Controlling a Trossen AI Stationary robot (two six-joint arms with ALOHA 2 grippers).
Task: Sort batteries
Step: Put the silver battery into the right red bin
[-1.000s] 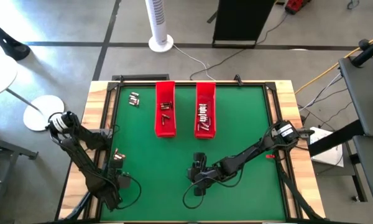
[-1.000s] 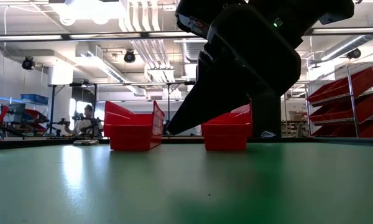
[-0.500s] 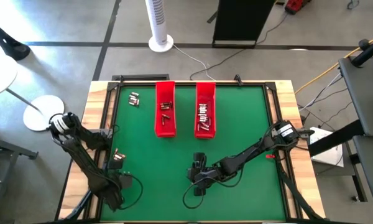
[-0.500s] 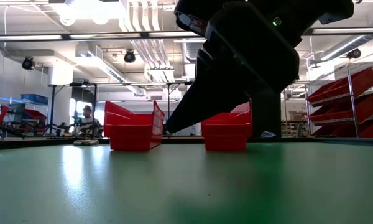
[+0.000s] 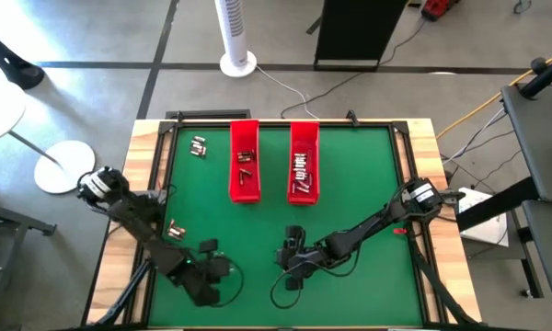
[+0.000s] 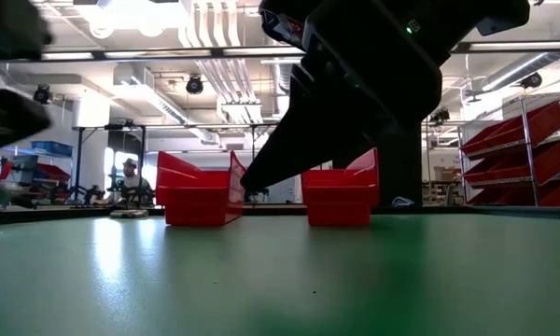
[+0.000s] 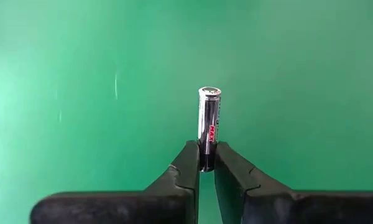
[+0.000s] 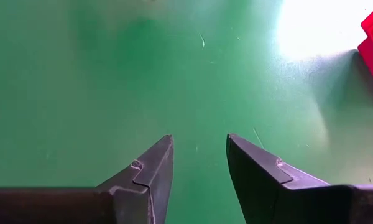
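Two long red plastic trays (image 5: 245, 175) (image 5: 304, 173) side by side near the far edge of the green table (image 5: 350, 193), small silvery batteries lying in each. More loose batteries (image 5: 199, 145) near the far-left corner, another few (image 5: 174, 229) beside the left arm. Left gripper (image 7: 204, 163) low over the near-left mat, pinching one silvery cylindrical battery (image 7: 209, 121) by its end. Right gripper (image 8: 199, 158) near the table's middle front, fingers spread, nothing between. Low view partly blocked by the dark arm.

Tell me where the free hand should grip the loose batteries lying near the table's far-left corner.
Across the middle of one barrel, from straight above. The loose batteries lie flat on the green mat, small and clustered, so fingers should straddle one cylinder's width.
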